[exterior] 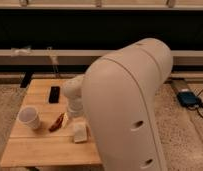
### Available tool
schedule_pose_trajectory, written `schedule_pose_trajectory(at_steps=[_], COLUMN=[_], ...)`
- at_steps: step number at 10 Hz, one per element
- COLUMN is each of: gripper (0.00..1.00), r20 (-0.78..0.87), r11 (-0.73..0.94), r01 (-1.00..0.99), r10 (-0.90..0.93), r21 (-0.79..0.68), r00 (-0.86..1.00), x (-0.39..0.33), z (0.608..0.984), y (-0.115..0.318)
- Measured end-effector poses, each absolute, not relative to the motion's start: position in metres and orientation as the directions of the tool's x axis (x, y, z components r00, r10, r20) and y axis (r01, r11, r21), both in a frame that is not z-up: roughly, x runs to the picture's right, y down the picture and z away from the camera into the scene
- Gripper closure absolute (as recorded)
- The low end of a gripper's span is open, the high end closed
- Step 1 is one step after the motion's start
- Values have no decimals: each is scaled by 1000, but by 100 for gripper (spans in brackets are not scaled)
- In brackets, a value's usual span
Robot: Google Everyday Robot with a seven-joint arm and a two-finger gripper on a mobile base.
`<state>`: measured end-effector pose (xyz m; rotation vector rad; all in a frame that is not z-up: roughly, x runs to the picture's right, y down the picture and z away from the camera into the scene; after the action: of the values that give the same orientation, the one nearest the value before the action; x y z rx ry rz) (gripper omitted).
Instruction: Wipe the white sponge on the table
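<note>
The white sponge [80, 133] lies on the light wooden table [40, 150], near its middle, a little towards the front. My gripper [76, 120] hangs from the white wrist straight above the sponge's far end, several centimetres above its top. The large white arm housing [130, 105] fills the right foreground and hides the table's right edge.
A round white paper cup [30, 117] stands at the table's left. A small red object [57, 121] lies between the cup and the sponge. A black flat device [54, 94] lies at the back. A blue box [187, 97] sits on the floor at the right.
</note>
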<state>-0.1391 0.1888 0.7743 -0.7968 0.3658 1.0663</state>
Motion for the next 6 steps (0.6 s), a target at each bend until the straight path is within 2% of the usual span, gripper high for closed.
schedule_pose_trajectory(at_steps=[2,6], gripper=[20,20], r20=[-627,-655], r11=[298,289], r01=[-888,-902], r10=[630,620], r21=[-349,-322], r00=[458,432], x=[-137,-127], z=[782,798], y=[199,220])
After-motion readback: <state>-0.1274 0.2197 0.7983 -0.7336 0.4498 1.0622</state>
